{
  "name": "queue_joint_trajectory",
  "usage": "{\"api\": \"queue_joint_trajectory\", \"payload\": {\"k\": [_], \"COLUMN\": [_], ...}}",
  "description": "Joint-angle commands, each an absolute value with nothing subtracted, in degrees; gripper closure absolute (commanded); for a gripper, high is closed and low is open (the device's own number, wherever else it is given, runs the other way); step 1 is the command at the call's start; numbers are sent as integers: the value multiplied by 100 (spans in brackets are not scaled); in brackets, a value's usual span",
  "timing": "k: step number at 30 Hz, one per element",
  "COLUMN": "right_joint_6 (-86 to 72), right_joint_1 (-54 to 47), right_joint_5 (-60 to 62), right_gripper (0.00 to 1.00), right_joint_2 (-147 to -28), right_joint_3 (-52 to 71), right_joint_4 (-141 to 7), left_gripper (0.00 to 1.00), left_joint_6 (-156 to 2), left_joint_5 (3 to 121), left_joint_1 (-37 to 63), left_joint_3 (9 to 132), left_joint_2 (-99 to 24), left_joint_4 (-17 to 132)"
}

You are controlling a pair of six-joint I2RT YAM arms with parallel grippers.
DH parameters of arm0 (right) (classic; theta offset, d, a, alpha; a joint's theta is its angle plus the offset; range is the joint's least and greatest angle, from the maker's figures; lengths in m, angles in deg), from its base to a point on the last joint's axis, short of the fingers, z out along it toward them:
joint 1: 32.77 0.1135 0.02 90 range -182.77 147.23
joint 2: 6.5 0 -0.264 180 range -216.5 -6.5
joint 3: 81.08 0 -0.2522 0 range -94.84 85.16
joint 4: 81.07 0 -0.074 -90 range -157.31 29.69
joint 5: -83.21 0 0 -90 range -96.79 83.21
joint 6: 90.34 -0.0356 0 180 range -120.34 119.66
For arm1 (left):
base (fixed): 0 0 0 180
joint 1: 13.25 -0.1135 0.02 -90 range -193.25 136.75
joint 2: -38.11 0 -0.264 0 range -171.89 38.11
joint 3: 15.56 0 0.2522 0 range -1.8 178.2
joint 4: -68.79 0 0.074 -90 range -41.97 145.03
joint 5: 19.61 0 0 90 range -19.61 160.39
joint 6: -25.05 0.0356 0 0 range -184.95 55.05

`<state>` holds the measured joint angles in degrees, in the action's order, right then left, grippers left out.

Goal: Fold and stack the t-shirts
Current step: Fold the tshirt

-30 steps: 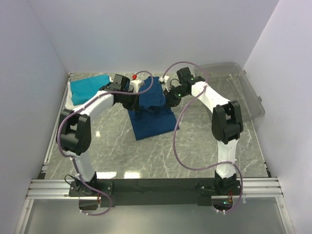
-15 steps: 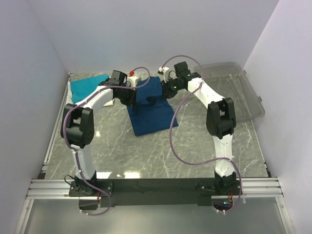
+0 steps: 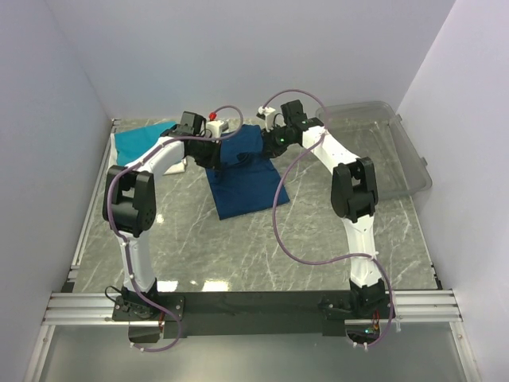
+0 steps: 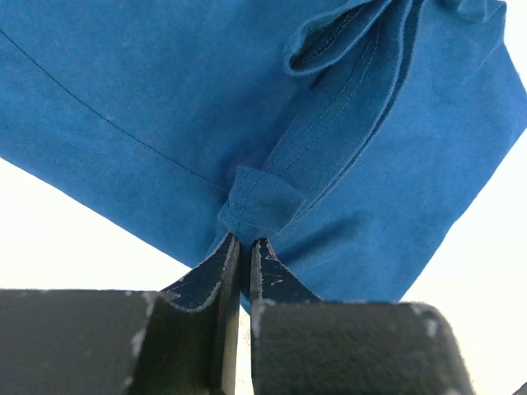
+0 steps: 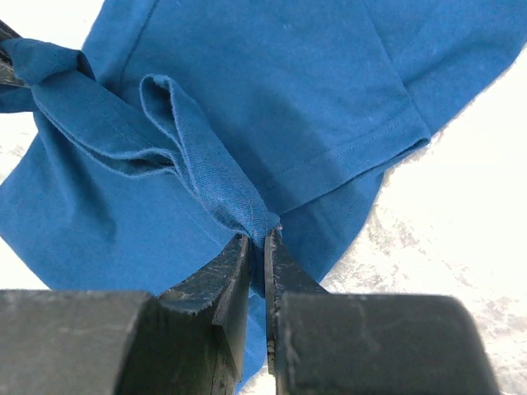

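Spanning left gripper (image 4: 244,243), right gripper (image 5: 258,239): t-shirt (image 3: 243,191)

Both arms extended toward the table's (image 3: 318,239) far edge, left gripper (image 4: 244,240) and right gripper (image 5: 258,239) each clamped on navy t-shirt (image 3: 248,197).

High above the near edge, we're looking down over the whole table (image 3: 318,239) toward the far wall. Two wrist cameras are hugging the navy t-shirt (image 4: 148,99) close up from left and right, and all three views are sharing that cloth.
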<state>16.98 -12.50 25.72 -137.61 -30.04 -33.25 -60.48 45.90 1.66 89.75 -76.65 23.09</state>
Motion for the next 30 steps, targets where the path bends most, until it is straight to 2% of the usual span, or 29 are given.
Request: {"api": "queue_joint_trajectory", "payload": {"k": [1, 18, 20, 22, 23, 24, 25, 26, 27, 29, 30], "right_joint_6": [1583, 1486, 1469, 1443, 1338, 1189, 979, 690, 556, 223, 177], "right_joint_1": [-1221, -1150, -1142, -1124, -1107, -1089, -1089, -1071, -1071, -1089, -1080], "right_joint_5": [2494, 2257, 2230, 2117, 2046, 1854, 1644, 1389, 1256, 923, 703], "right_gripper": [100, 100, 100, 93, 89, 67, 57, 51, 40, 27, 25], "right_joint_2": [-13772, -14027, -14071, -14106, -14123, -14141, -14159, -14211, -14220, -14142, -14106], "right_joint_3": [-3253, -3543, -3613, -3648, -3683, -3701, -3727, -3910, -3982, -4053, -4053], "right_joint_4": [-3479, -3462, -3462, -3496, -3540, -3610, -3698, -3742, -3760, -3918, -3962], "left_gripper": [99, 99, 97, 92, 78, 69, 60, 42, 37, 26, 26], "left_joint_6": [-5977, -6082, -6109, -6205, -6275, -6415, -6799, -6951, -7231, -7487, -7610], "left_joint_5": [4613, 4920, 4973, 5140, 5280, 5481, 5796, 5956, 6158, 6781, 6923], "left_joint_1": [134, 90, 90, 81, 81, 81, 81, 81, 81, 81, 72], "left_joint_3": [9198, 9523, 9558, 9584, 9593, 9593, 9637, 9663, 9681, 9786, 9813], "left_joint_2": [-7729, -8080, -8124, -8159, -8186, -8186, -8177, -8142, -8107, -7985, -7940], "left_joint_4": [2436, 2480, 2497, 2550, 2594, 2664, 2838, 2945, 3067, 3323, 3393]}}
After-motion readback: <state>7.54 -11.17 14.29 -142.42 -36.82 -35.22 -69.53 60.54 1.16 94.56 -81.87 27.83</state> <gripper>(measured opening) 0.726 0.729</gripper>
